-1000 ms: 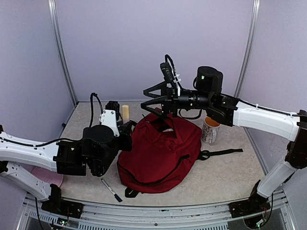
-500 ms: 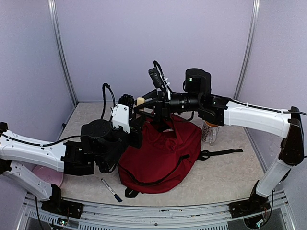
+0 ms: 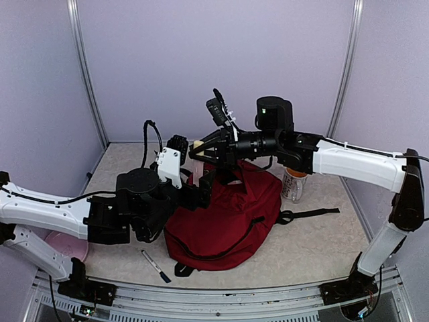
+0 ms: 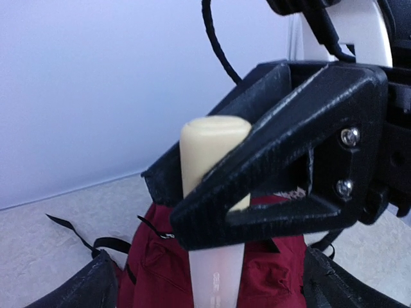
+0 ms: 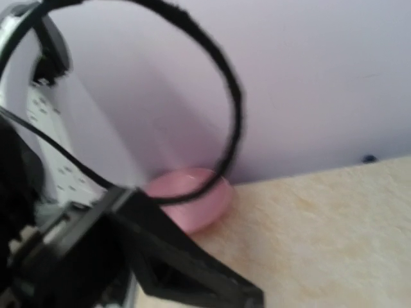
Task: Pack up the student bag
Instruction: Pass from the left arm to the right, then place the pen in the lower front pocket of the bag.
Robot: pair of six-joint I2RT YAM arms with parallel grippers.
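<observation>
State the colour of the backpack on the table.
The backpack is dark red with black straps and zipper lines, clearest in the top external view.

Cream stick point(image 4: 212, 138), base cropped; blurred, unidentifiable pink object point(image 5: 189, 199) in right wrist view

Left gripper point(image 4: 215, 292), now letting go of the cream stick point(image 4: 212, 147), has lifted it off the back of the table point(image 3: 315, 248) and swung right, so it is now over the far end of the student bag point(image 3: 228, 215). Right gripper point(image 3: 199, 164) has slid left and lower; its fingers are now clamped on the stick's top. Right arm now hides more of the mug point(image 3: 293, 186).
</observation>
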